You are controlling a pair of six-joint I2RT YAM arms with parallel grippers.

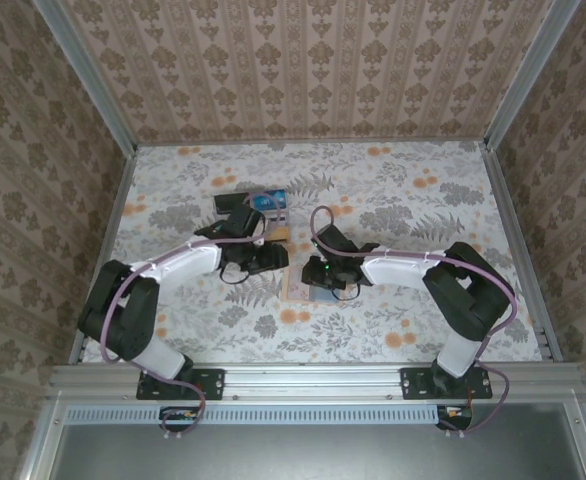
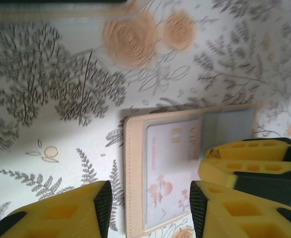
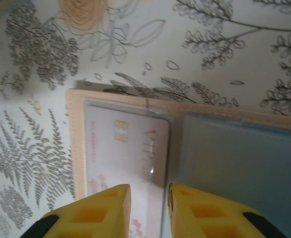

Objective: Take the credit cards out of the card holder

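The tan-peach card holder lies open and flat on the floral table. Its stitched border frames a clear pocket holding a pale grey card with pink flower print, beside the blue-grey panel. My left gripper is half open, just above the holder's near end. My right gripper hovers over the pocket with its jaws a narrow gap apart, and the card's inner edge lies under that gap, next to the blue-grey panel. In the left wrist view, the right gripper's yellow fingers cover part of the panel.
Behind the left gripper lie a black card, a blue card and a tan-orange card. The two arms meet over the holder at the table's middle, with the right gripper close beside the left.
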